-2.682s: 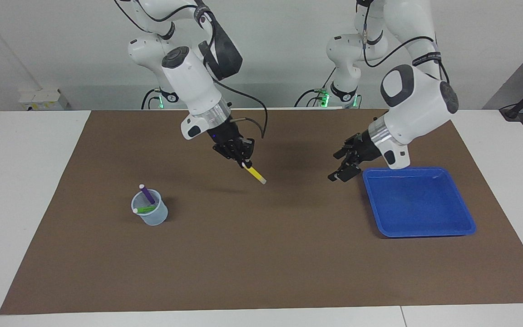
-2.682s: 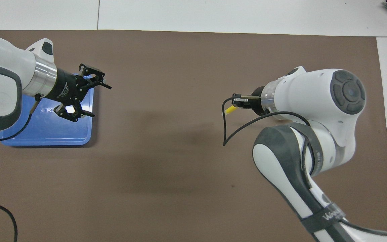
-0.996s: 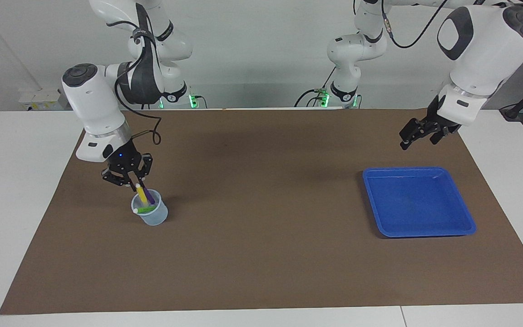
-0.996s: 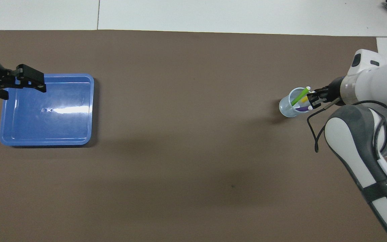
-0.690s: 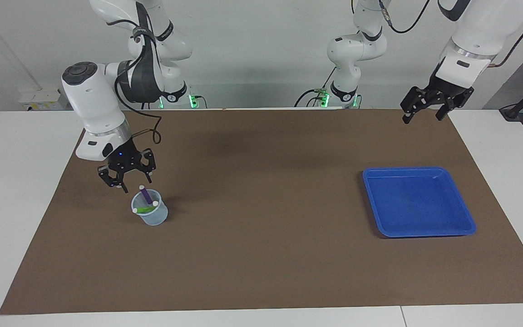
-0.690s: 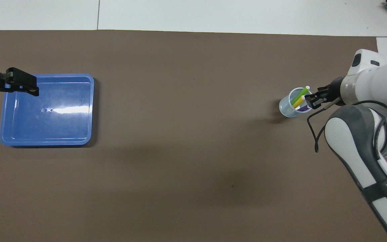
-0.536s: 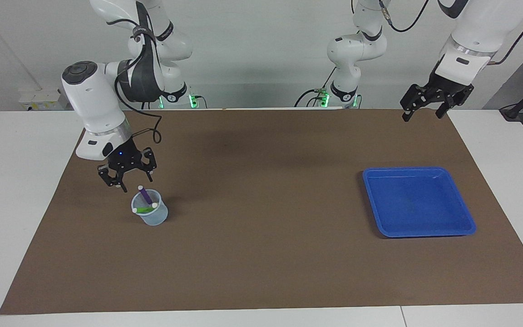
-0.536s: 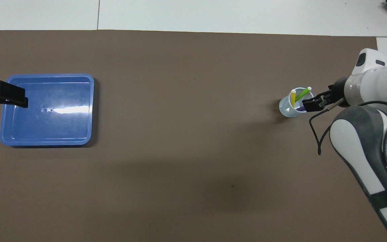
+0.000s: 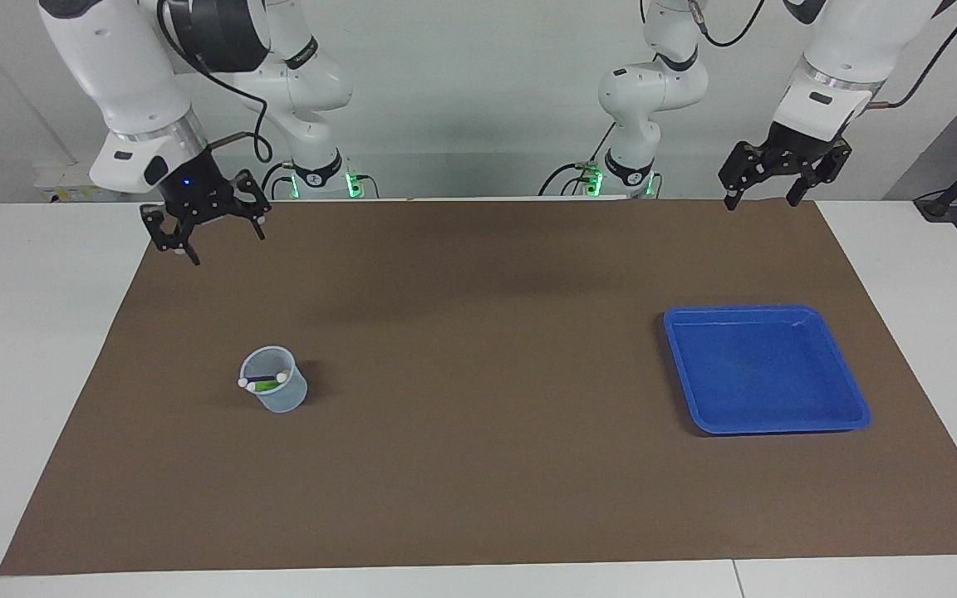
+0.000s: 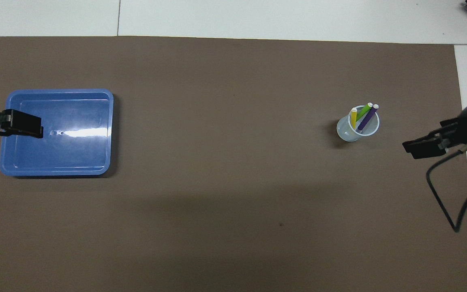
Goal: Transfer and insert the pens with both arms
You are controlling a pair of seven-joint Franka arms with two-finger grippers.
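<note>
A clear plastic cup (image 10: pixel 350 132) stands on the brown mat toward the right arm's end and holds all three pens: yellow (image 10: pixel 353 117), green (image 10: pixel 364 110) and purple (image 10: pixel 367 117), pale ends up. In the facing view the cup (image 9: pixel 279 397) shows the green pen (image 9: pixel 267 385) and the purple pen (image 9: pixel 261 379) lying low across its mouth; the yellow one is hidden there. My right gripper (image 9: pixel 228 243) is open and empty, raised over the mat toward the right arm's end. My left gripper (image 9: pixel 761 202) is open and empty, raised over the tray at the left arm's end.
A blue tray (image 9: pixel 856 415) with nothing in it lies on the mat toward the left arm's end; it also shows in the overhead view (image 10: pixel 110 134). A black cable (image 10: pixel 440 194) hangs from the right wrist. White table (image 9: pixel 38 332) surrounds the mat.
My right gripper carried the yellow pen to the cup, let it go there, opened, then rose and drew back. My left gripper rose away from the tray. The purple pen tipped lower in the cup.
</note>
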